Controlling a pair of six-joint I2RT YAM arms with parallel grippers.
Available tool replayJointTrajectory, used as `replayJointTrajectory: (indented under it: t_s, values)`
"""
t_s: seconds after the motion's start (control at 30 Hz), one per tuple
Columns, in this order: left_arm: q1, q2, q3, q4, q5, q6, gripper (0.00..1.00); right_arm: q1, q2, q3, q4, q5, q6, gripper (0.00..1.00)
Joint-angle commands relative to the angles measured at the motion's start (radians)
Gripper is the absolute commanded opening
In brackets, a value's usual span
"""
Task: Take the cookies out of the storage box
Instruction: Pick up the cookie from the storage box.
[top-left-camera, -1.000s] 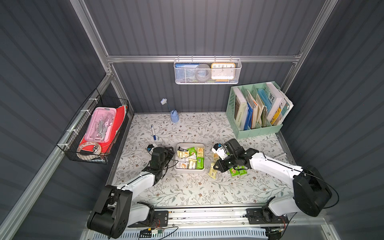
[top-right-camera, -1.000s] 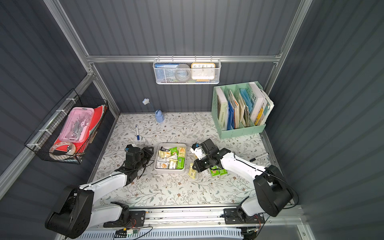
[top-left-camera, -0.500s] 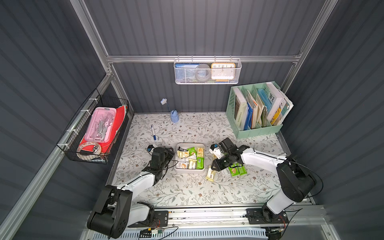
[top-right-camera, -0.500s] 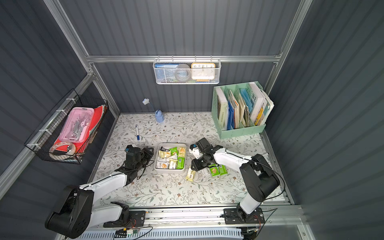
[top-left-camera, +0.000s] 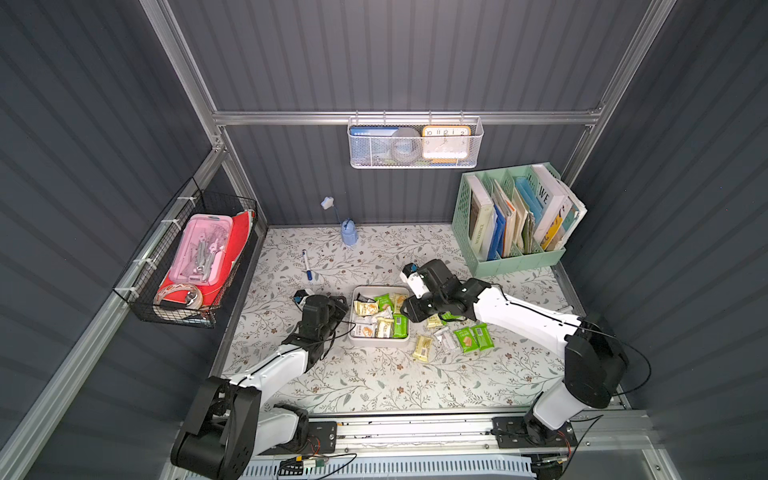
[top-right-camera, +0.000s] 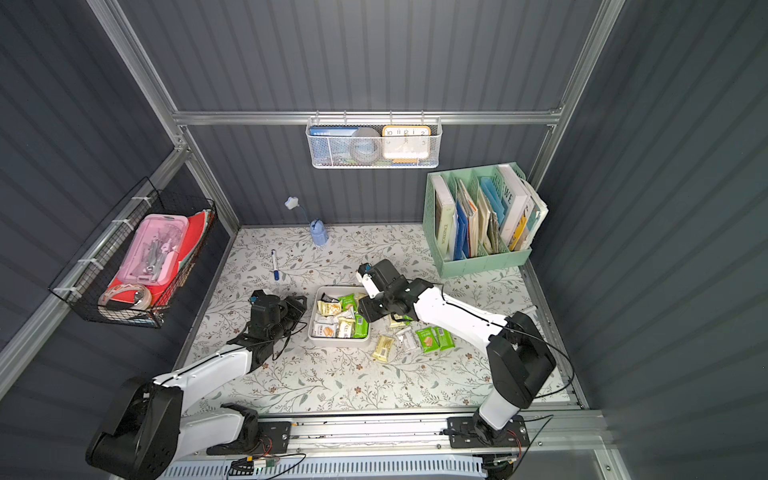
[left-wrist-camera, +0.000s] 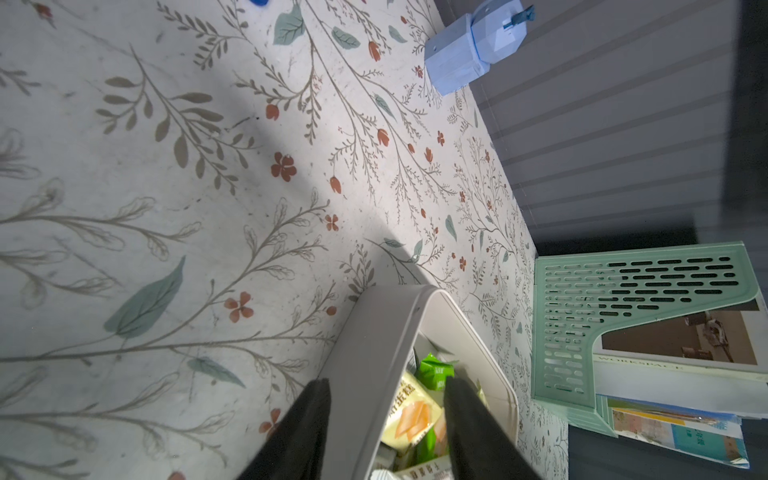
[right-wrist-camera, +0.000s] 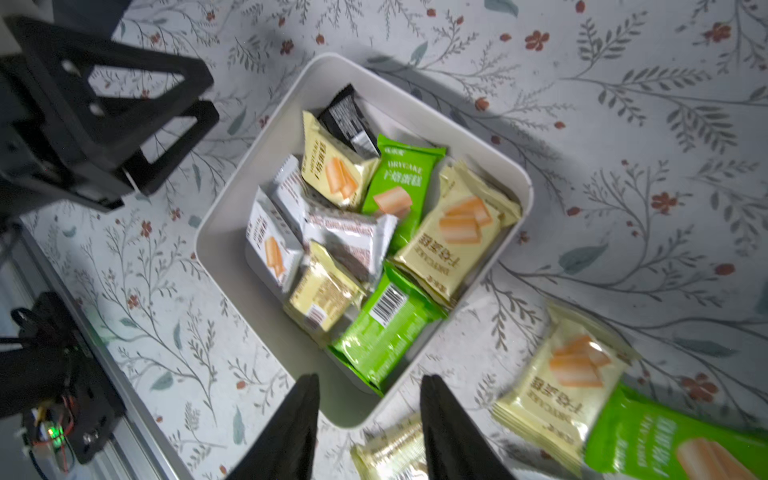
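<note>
Now that the right gripper (right-wrist-camera: 370, 395) has let go of its last packet and swung back from the loose pile (top-left-camera: 465, 338) to the storage box (right-wrist-camera: 266, 141), its jaws stand moderately apart with nothing between them, poised over the box's nearest corner. Directly beneath the gap lies a green packet (right-wrist-camera: 382, 328), barcode up, leaning on that corner wall. Beyond it the cookies (right-wrist-camera: 353, 241) left in the box are heaped at all angles, crinkled and overlapping: pale yellow, white and green, with a lone black packet (right-wrist-camera: 347, 118) at the far corner. Just outside the corner, beside one fingertip, lie those already out, among them a pale yellow packet (right-wrist-camera: 569, 374) overlapping a second green one. A top view shows about six on the table. That reads as one delivery finished and the next pick about to begin. With ten or so packets remaining, the task looks somewhat under halfway. Across the box, the left gripper (left-wrist-camera: 386, 395) holds its jaws partly open astride the opposite wall, one finger (left-wrist-camera: 311, 415) outside, the other inside among the packets. It is not visibly pinching the wall and seems placed to steady the box.
</note>
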Motion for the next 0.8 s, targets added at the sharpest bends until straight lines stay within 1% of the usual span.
replayJointTrajectory:
  t_s: [0.0, 0.13, 0.2, 0.27, 0.43, 0.7, 0.77]
  values:
    - [0.004, -0.051, 0.015, -0.065, -0.023, 0.042, 0.50, 0.046, 0.049, 0.044, -0.008, 0.080, 0.263, 0.43]
    - [0.004, -0.076, -0.004, -0.071, -0.024, 0.033, 0.51, 0.118, 0.061, 0.013, 0.086, 0.192, 0.406, 0.46]
    - [0.004, -0.085, -0.015, -0.065, -0.025, 0.025, 0.51, 0.141, 0.084, 0.022, 0.092, 0.245, 0.467, 0.48]
    - [0.004, -0.092, -0.025, -0.060, -0.025, 0.015, 0.51, 0.148, 0.113, 0.038, 0.091, 0.237, 0.492, 0.49]
    - [0.004, -0.113, -0.041, -0.046, -0.022, -0.005, 0.51, 0.162, 0.186, 0.068, 0.076, 0.284, 0.586, 0.52]
    - [0.004, -0.123, -0.058, -0.032, -0.015, -0.015, 0.51, 0.175, 0.266, 0.130, 0.055, 0.298, 0.616, 0.54]
    - [0.004, -0.123, -0.061, -0.027, -0.013, -0.017, 0.51, 0.176, 0.280, 0.140, 0.034, 0.315, 0.645, 0.54]
